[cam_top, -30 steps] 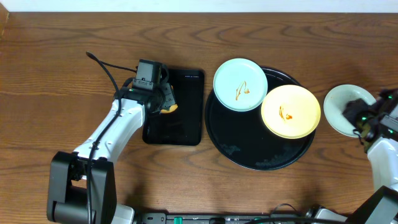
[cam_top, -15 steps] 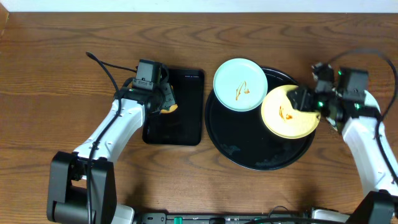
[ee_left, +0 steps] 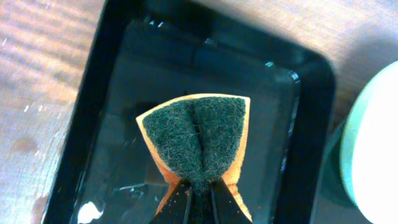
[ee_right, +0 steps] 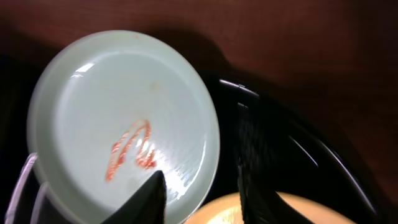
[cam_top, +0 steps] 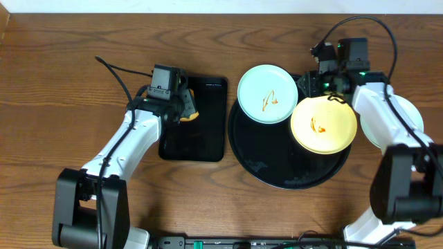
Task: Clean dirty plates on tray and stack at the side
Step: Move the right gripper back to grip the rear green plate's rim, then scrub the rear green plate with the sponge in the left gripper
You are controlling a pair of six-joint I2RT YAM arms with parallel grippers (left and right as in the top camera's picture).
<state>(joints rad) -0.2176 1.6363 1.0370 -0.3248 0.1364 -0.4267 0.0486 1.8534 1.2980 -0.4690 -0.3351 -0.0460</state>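
On the round black tray [cam_top: 277,166] rest a light blue plate [cam_top: 268,93] at its back left rim and a pale yellow plate [cam_top: 323,124] on its right, both smeared with orange sauce. A third pale plate [cam_top: 412,117] lies on the table right of the tray, partly under my right arm. My right gripper [cam_top: 309,84] is open at the back of the tray. In the right wrist view the right gripper [ee_right: 202,155] straddles the right rim of the blue plate [ee_right: 118,118], with the yellow plate [ee_right: 292,211] below. My left gripper [ee_left: 199,183] is shut on an orange sponge [ee_left: 196,134].
A small rectangular black tray [cam_top: 201,142] holding a little water sits left of the round tray, under the sponge [cam_top: 190,114] and my left gripper [cam_top: 184,109]. A black cable [cam_top: 114,69] runs from the left arm across the wood.
My right arm has swung from the pale plate at the right side of the table across to the back of the tray, at the blue plate's rim. The left arm has barely moved.
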